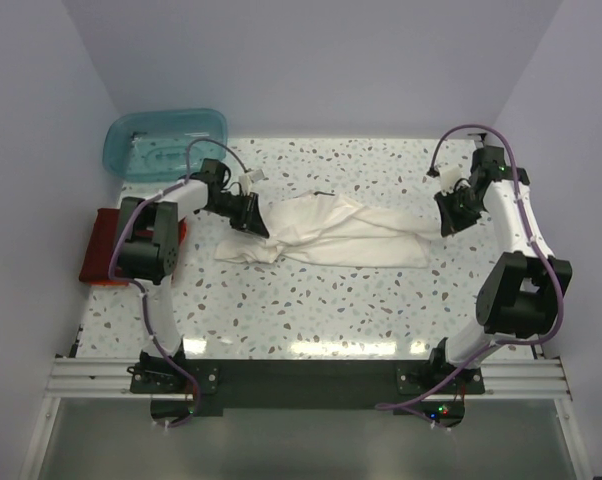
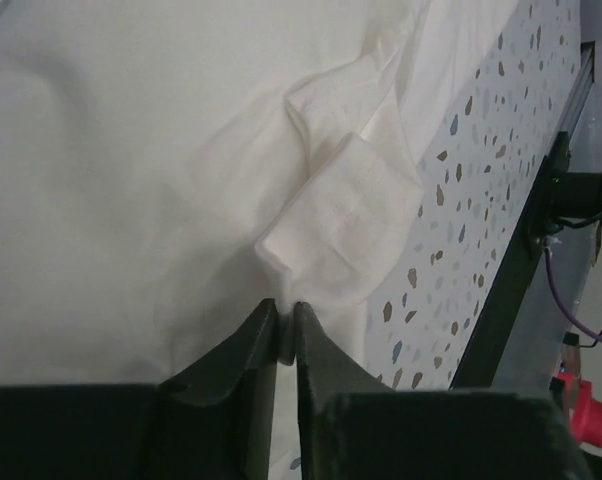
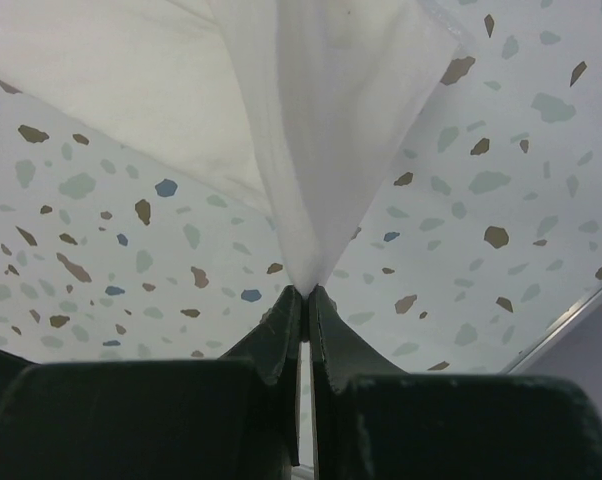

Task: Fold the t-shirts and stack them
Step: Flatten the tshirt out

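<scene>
White shirt (image 1: 326, 235) bunched across the tabletop (image 1: 311, 300), right of the tub (image 1: 141, 130). Left claw (image 2: 286, 335) and right claw (image 3: 306, 298) each pinch an end, the right fully closed. Likely the spreading step; next, pull the ends apart, flat.

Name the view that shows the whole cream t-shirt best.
Top external: it shows the cream t-shirt nearly whole, bunched lengthwise. Left wrist shows only folds by the left gripper; right wrist only the cloth pinched in the right gripper.
</scene>
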Robot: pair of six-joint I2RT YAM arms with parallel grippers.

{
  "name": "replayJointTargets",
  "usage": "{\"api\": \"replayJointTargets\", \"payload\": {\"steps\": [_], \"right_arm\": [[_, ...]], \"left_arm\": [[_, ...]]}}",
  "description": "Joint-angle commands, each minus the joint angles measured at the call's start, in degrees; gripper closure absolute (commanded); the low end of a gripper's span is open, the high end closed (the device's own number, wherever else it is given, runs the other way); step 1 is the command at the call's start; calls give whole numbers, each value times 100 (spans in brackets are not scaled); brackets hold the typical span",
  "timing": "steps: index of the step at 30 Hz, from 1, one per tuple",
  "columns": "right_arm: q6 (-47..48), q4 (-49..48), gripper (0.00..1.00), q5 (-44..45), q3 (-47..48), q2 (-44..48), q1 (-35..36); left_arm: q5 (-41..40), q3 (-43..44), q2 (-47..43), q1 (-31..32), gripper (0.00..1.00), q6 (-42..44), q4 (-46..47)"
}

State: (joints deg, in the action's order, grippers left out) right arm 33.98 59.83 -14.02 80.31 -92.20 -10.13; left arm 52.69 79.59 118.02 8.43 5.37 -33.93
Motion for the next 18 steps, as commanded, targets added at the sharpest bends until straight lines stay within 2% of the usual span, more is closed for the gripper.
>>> {"api": "replayJointTargets", "payload": {"steps": [1, 2, 3, 15, 18], "right_arm": [[100, 125, 100, 13, 151, -61, 11], [109, 116, 100, 13, 160, -70, 20], [109, 108, 100, 22, 169, -78, 11], [30, -138, 100, 5, 634, -289, 20], [-93, -340, 100, 48, 1143, -351, 11]], "left_arm": [[251, -58, -200, 28, 84, -97, 299], [207, -49, -287, 28, 95, -97, 317], [146, -14, -349, 10, 99, -80, 352], [-1277, 1277, -973, -166, 100, 640, -87], [-1769, 2048, -1070, -166, 100, 842, -114]]}}
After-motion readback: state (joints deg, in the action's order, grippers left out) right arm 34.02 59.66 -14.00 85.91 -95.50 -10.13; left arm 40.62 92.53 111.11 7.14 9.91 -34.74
